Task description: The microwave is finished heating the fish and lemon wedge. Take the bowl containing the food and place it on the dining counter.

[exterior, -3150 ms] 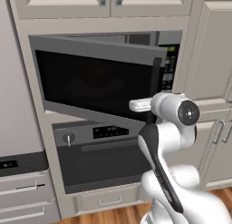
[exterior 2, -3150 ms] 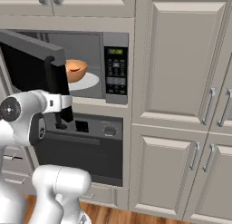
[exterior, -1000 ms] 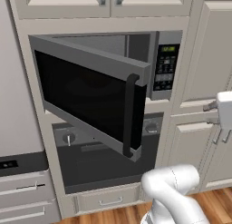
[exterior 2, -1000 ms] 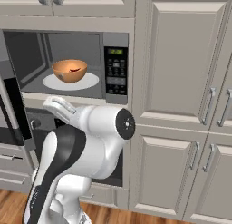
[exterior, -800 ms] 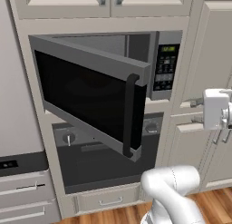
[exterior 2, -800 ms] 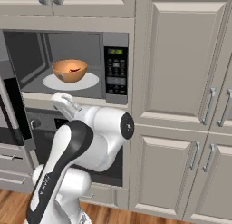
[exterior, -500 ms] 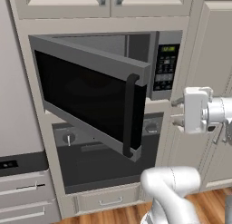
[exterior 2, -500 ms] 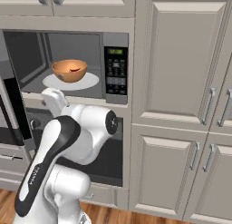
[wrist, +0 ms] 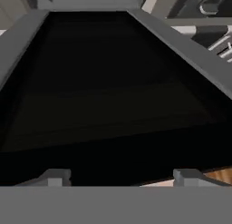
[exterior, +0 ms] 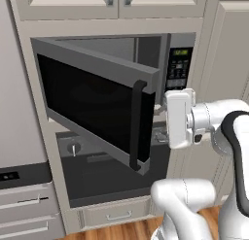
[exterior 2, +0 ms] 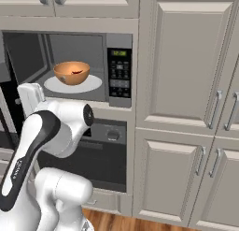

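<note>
The microwave (exterior 2: pixel 93 61) looks like matt grey steel, its door (exterior: pixel 92 105) dark glossy glass with a black plastic-looking handle (exterior: pixel 137 125). The bowl (exterior 2: pixel 71 72) is glossy, smooth orange-brown on a flat white turntable plate (exterior 2: pixel 95 83). At 6 o'clock, the floor (exterior: pixel 121 230) is polished wood

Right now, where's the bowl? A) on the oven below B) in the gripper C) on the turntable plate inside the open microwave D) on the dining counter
C: the bowl sits on the white turntable plate inside the microwave, whose door stands open; the gripper is apart from it, jaws wide, facing the dark door glass.
</note>
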